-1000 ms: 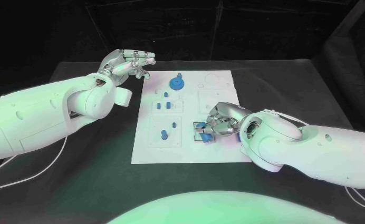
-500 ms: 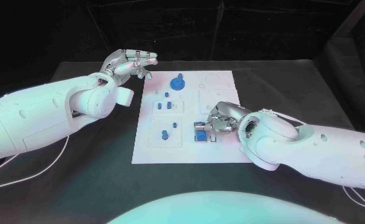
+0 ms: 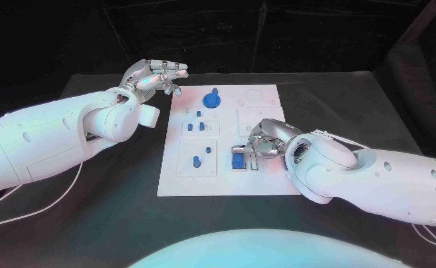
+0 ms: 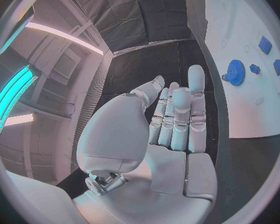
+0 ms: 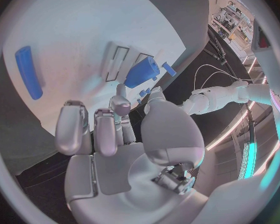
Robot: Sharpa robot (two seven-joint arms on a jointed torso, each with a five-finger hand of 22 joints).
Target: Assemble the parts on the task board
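Note:
The white task board [image 3: 182, 183] lies in the middle of the black table. My right hand [image 3: 263, 145] hovers low over its right half, thumb and fingers closed on a blue block. Its fingertips [image 5: 119, 93] hold the block [image 3: 239, 161] [image 5: 142, 72] tilted over its slot. A blue gear [image 3: 212, 99] [image 4: 235, 72] stands near the board's far edge. Several small blue parts [image 3: 195, 127] and a long one [image 3: 196, 163] [image 5: 28, 72] sit in the left half. My left hand [image 3: 154, 75] [image 4: 171, 119] is raised beyond the board's far left corner, fingers straight, empty.
The black table [image 3: 109, 205] runs bare round the board on every side. Dark curtains close off the back. My right forearm [image 3: 363, 176] lies over the board's near right corner. White cables [image 3: 36, 208] trail on the table at the near left.
My right hand has kept hold of the blue block and turned it in line with its slot. The left hand has stayed where it was.

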